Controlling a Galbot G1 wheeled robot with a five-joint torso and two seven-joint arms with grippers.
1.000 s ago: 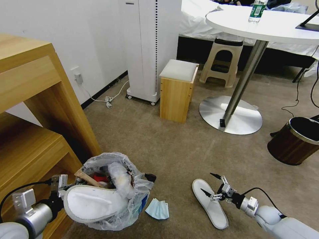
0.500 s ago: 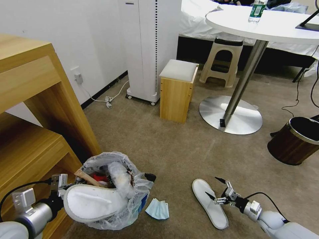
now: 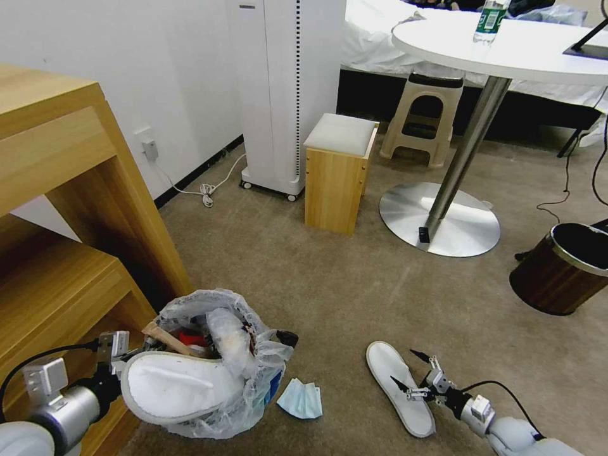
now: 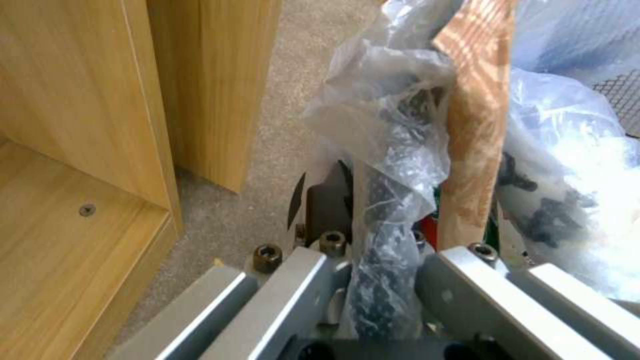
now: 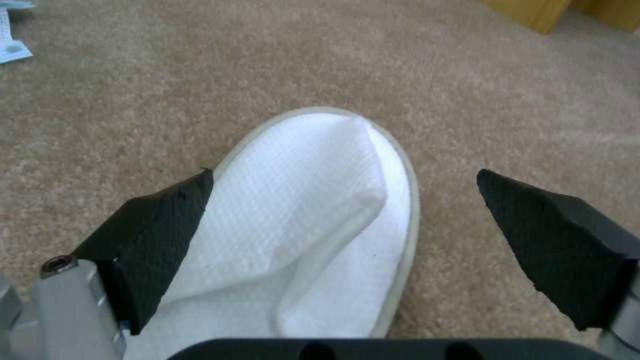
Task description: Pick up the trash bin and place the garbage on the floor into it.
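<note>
We see the small round black trash bin lined with crinkly clear plastic point(image 3: 218, 364) beside the light wooden shelf unit point(image 3: 60, 253) at left; one flat white fabric slipper point(image 3: 180, 386) rests in it, a pleated paper mask point(image 3: 299, 399) lies right of it, and a second white slipper point(image 3: 399, 386) lies farther right on the short-pile carpet floor point(image 3: 329, 285).

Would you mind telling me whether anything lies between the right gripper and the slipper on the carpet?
Nothing visible does. The right gripper hangs open right over the white slipper, its fingers straddling it, with bare carpet around.
</note>
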